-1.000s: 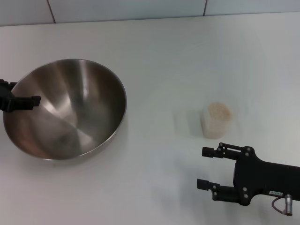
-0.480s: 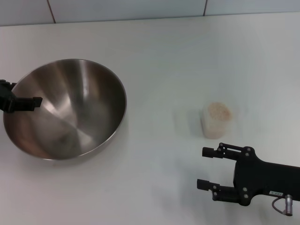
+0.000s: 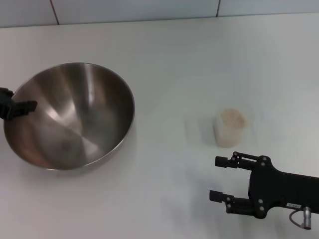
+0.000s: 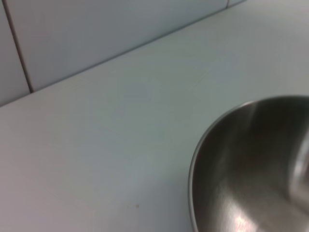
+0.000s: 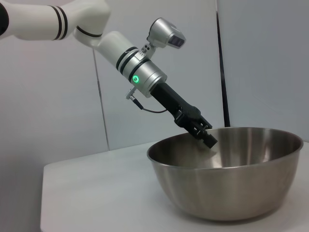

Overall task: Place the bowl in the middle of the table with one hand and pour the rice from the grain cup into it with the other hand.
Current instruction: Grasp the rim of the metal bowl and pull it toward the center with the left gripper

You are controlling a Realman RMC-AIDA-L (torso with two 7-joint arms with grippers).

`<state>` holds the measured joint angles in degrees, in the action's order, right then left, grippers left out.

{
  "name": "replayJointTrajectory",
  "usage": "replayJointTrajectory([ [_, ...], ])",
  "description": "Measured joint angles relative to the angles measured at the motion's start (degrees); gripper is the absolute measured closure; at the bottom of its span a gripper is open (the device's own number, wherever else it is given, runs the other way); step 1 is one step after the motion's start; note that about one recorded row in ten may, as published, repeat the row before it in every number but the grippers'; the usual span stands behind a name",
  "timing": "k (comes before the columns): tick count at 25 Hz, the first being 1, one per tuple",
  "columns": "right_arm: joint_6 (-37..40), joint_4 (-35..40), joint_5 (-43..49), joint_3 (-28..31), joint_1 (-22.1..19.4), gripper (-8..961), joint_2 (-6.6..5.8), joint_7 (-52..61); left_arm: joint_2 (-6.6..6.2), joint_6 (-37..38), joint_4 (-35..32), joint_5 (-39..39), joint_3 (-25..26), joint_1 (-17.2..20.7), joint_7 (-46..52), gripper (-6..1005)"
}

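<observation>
Currently bowl sits left of bench centre; left tool at its rim, grip unclear. Right tool gapes near grain cup of rice. Risk: rim slip tips bowl.

Even, bright overhead light, whole scene slightly washed out. White table shows only faint soft shadows: under the bowl on its near side, and left of the cup. Broad soft glare streaks across the bowl's inside. Left wrist view is blurred throughout. Right wrist view is sharp, with the bowl's outer wall a dull satin grey.
</observation>
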<state>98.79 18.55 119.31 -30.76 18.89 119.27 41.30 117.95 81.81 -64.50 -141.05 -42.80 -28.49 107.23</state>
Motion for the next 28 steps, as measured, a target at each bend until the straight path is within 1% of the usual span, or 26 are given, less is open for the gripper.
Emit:
replayJointTrajectory([
  [1,0.0,0.0,0.0,0.0,0.0,232,0.0,0.0,0.14,0.0,0.1,-1.2,0.0,-0.5,0.1,634],
  [12,0.0,0.0,-0.1,0.0,0.1,233,0.0,0.0,0.19,0.6,-0.5,-1.5,-0.6,-1.1,1.4,861],
  [17,-0.1,0.0,-0.1,0.0,0.1,233,0.0,0.0,0.17,0.8,-0.5,-1.5,-0.6,-1.5,1.4,929],
  [25,0.0,0.0,-0.1,0.0,0.1,234,0.0,0.0,0.13,2.1,-0.5,-1.4,-0.1,-2.5,2.3,939],
  [28,0.0,0.0,-0.1,0.0,0.2,233,0.0,0.0,-0.11,2.7,-0.5,-1.3,0.1,-3.8,4.4,941],
])
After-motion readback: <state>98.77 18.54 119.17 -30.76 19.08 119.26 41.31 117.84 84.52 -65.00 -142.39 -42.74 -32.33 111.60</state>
